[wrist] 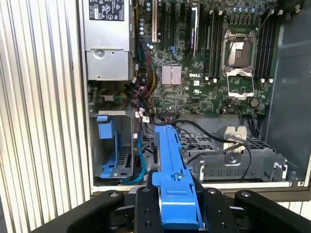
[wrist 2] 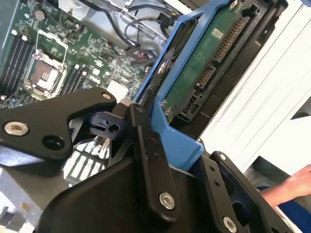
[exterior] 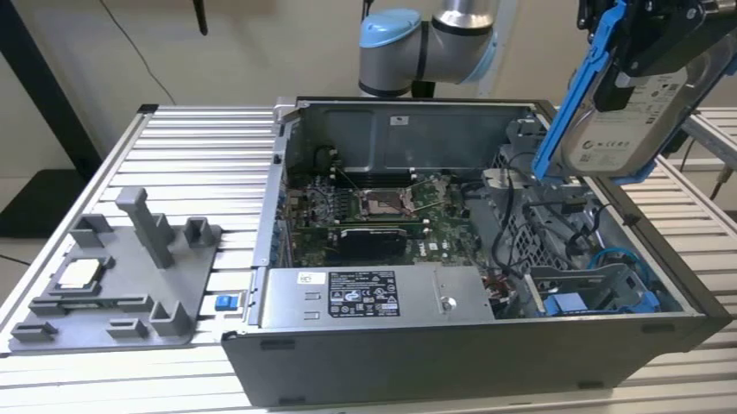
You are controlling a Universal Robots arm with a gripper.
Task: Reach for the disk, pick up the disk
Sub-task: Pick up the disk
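The disk [exterior: 627, 121], a silver-grey drive with a white label in a bright blue bracket, hangs in the air above the open computer case's [exterior: 461, 362] side at the exterior view's right. My gripper [exterior: 662, 39] is shut on its upper end. In the second wrist view the disk's green circuit-board underside [wrist 2: 197, 73] and blue frame sit between my black fingers [wrist 2: 150, 165]. The first wrist view looks along the blue bracket edge [wrist: 172, 184], clamped between the fingers [wrist: 146, 213].
Inside the case are the motherboard [exterior: 381, 203], the power supply [exterior: 368, 295], loose cables and a blue-lined drive bay [exterior: 593, 293]. A grey fixture tray [exterior: 110, 276] with a small square chip lies at the exterior view's left. A person's hand [wrist 2: 291, 187] shows beside the slatted table.
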